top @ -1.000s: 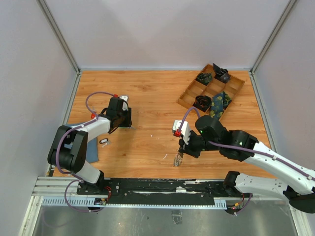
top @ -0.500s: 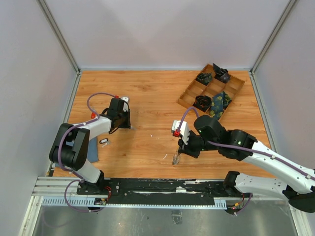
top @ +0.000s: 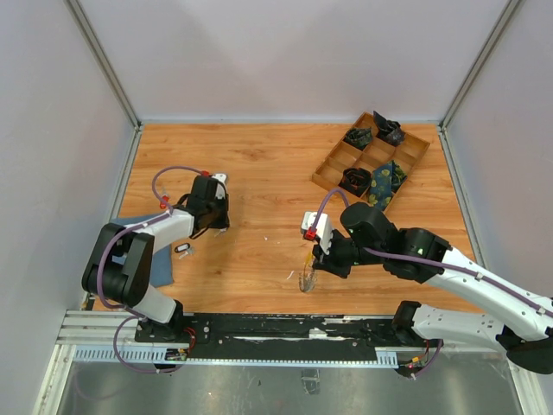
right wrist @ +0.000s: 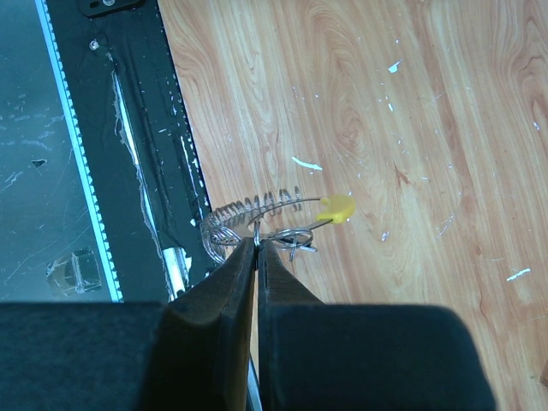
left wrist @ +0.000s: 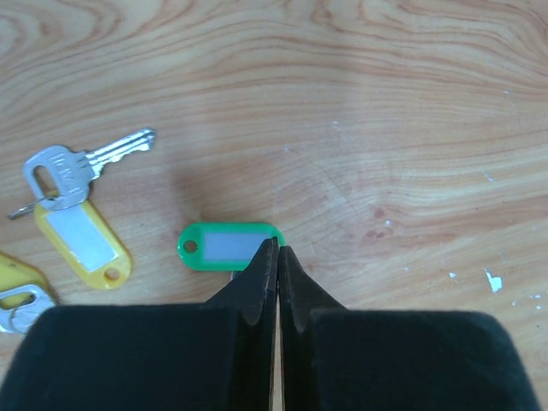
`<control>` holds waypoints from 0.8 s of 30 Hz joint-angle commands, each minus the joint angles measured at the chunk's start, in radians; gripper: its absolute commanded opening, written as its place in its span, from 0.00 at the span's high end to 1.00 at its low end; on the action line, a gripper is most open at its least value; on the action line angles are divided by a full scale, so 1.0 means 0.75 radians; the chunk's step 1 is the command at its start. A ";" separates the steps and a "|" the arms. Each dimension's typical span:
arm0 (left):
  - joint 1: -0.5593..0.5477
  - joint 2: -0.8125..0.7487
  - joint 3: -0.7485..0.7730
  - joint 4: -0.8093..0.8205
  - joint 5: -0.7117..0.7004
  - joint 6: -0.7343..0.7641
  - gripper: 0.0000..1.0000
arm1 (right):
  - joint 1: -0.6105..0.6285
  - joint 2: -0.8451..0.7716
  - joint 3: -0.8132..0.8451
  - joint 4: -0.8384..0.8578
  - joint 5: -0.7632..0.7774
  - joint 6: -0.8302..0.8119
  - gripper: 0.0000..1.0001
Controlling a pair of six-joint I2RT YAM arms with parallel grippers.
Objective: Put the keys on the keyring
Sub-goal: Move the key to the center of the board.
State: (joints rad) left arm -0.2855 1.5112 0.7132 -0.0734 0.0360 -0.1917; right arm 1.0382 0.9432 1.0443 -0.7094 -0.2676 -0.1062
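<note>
Right wrist view: right fingers (right wrist: 256,248) pressed together on bare wire of the keyring (right wrist: 265,208), just ahead of tips. Judged light, springy, slick; best pinched on wire, not coil. Over at left fingers (left wrist: 277,257): closed against a green tag (left wrist: 224,245); key (left wrist: 64,167) with yellow tag (left wrist: 81,240) well off to their left, flat, thin, hard to lift. Edge of desk (right wrist: 385,103) and black rail (right wrist: 128,128) close beside right fingers; open wood opposite.
</note>
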 commanded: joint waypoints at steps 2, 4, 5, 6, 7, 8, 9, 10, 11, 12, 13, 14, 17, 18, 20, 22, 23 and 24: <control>-0.064 -0.028 0.004 0.037 0.050 0.031 0.99 | 0.019 -0.008 0.013 0.003 -0.007 0.021 0.95; -0.088 -0.026 0.011 0.035 0.036 0.034 0.99 | 0.019 -0.008 0.012 0.005 -0.002 0.021 0.95; -0.094 -0.031 0.011 0.037 0.023 0.028 0.99 | 0.019 -0.009 0.011 0.005 0.000 0.021 0.95; -0.096 -0.040 0.006 0.039 0.005 0.014 0.99 | 0.019 -0.010 0.010 0.004 0.002 0.023 0.95; -0.097 -0.054 -0.002 0.044 -0.025 -0.007 0.99 | 0.019 -0.011 0.009 0.004 0.005 0.021 0.95; -0.098 -0.072 -0.013 0.051 -0.044 -0.030 0.99 | 0.018 -0.012 0.009 0.005 0.007 0.021 0.95; -0.097 -0.092 -0.025 0.064 -0.052 -0.042 0.99 | 0.019 -0.012 0.009 0.003 0.006 0.021 0.95; -0.099 -0.110 -0.034 0.070 -0.071 -0.057 0.99 | 0.018 -0.012 0.007 0.005 0.007 0.021 0.95; -0.099 -0.125 -0.042 0.074 -0.090 -0.070 0.99 | 0.019 -0.010 0.007 0.005 0.007 0.021 0.95; -0.099 -0.140 -0.047 0.075 -0.104 -0.076 0.98 | 0.019 -0.010 0.008 0.005 0.006 0.021 0.95; -0.100 -0.147 -0.051 0.075 -0.116 -0.080 0.98 | 0.019 -0.010 0.008 0.004 0.005 0.019 0.95; -0.098 -0.152 -0.053 0.073 -0.127 -0.085 0.98 | 0.019 -0.010 0.006 0.004 0.005 0.019 0.95; -0.098 -0.140 -0.051 0.054 -0.142 -0.086 0.96 | 0.019 -0.010 0.006 0.004 0.003 0.019 0.95; -0.099 -0.134 -0.051 0.050 -0.142 -0.086 0.95 | 0.019 -0.010 0.007 0.004 0.003 0.019 0.95; -0.104 -0.121 -0.056 0.051 -0.144 -0.086 0.95 | 0.019 -0.010 0.005 0.007 -0.001 0.021 0.95; -0.109 -0.112 -0.065 0.057 -0.143 -0.086 0.95 | 0.019 -0.010 0.008 0.008 -0.002 0.021 0.95; -0.113 -0.106 -0.061 0.052 -0.136 -0.083 0.96 | 0.019 -0.010 0.009 0.008 -0.003 0.021 0.95; -0.121 -0.102 -0.058 0.051 -0.133 -0.078 0.96 | 0.019 -0.010 0.009 0.007 -0.003 0.021 0.95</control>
State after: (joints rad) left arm -0.3580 1.4170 0.6830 -0.0483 -0.0528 -0.2485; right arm 1.0382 0.9432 1.0443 -0.7090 -0.2672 -0.1032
